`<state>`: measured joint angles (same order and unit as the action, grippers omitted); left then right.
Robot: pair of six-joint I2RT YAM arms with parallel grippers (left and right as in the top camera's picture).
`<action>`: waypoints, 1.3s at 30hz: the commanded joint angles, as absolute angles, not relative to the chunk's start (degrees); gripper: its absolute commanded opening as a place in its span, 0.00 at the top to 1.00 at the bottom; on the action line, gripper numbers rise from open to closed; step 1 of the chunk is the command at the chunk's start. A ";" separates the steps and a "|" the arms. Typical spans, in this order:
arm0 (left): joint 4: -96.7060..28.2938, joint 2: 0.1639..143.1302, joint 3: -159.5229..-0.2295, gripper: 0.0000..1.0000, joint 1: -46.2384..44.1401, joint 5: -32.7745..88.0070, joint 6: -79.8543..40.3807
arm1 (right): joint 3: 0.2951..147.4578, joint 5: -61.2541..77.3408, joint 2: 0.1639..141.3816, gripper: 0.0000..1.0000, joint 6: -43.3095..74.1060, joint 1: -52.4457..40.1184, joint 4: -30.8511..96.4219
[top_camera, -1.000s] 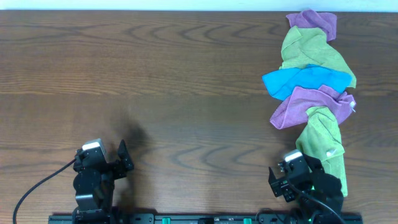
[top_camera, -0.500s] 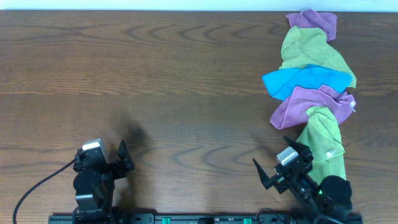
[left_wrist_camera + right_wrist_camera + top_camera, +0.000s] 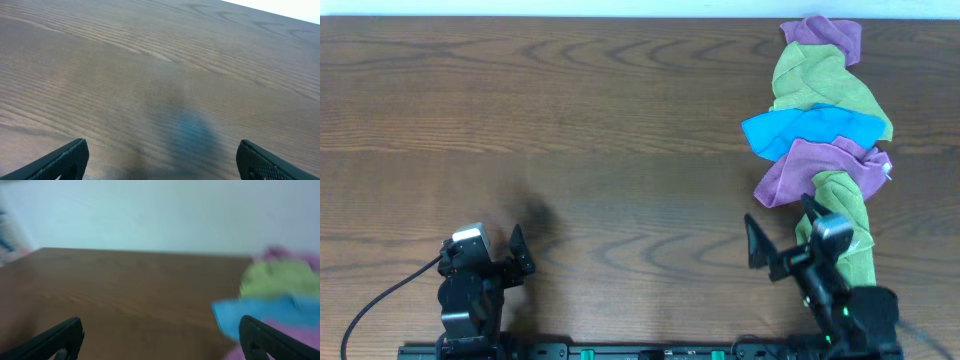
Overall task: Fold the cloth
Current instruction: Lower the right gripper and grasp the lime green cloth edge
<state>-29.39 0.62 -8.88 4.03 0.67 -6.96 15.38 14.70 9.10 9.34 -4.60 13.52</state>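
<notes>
A pile of crumpled cloths lies at the right of the table: a purple cloth [image 3: 823,36] at the far end, a green cloth [image 3: 820,82], a blue cloth [image 3: 807,130], a second purple cloth [image 3: 810,166] and a second green cloth [image 3: 847,218] nearest the front. My right gripper [image 3: 782,232] is open and empty, raised just left of the front green cloth. The right wrist view is blurred and shows the blue cloth [image 3: 250,312] and green cloth [image 3: 277,278]. My left gripper [image 3: 518,253] is open and empty at the front left.
The wooden table [image 3: 570,130] stretches left of the pile. A black rail [image 3: 640,351] runs along the front edge. A pale wall [image 3: 150,215] stands behind the table's far edge.
My right arm has risen and swung from the front edge toward the cloth pile, its fingers now beside the front green cloth. The left arm has not moved.
</notes>
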 commanded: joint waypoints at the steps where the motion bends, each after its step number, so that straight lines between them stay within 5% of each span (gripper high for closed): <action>1: -29.28 0.27 -8.03 0.05 4.25 -0.40 -5.76 | 17.67 6.68 16.32 0.01 18.79 -2.72 13.87; 13: -29.28 0.27 -8.01 0.05 4.25 -0.40 -5.76 | 43.00 2.28 54.30 0.01 22.44 10.85 44.47; 19: -29.28 0.27 -8.03 0.05 4.25 -0.40 -5.76 | 43.07 5.67 62.13 0.01 20.78 10.90 44.38; 35: -29.28 0.27 -8.03 0.05 4.25 -0.40 -5.76 | 43.07 -18.68 75.02 0.10 15.14 10.90 36.71; 39: -29.28 0.27 -8.03 0.05 4.25 -0.40 -5.76 | 43.07 -18.68 77.43 0.19 11.94 10.92 32.64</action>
<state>-29.36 0.58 -8.88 4.03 0.64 -6.96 42.44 -16.49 76.34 15.42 10.44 33.65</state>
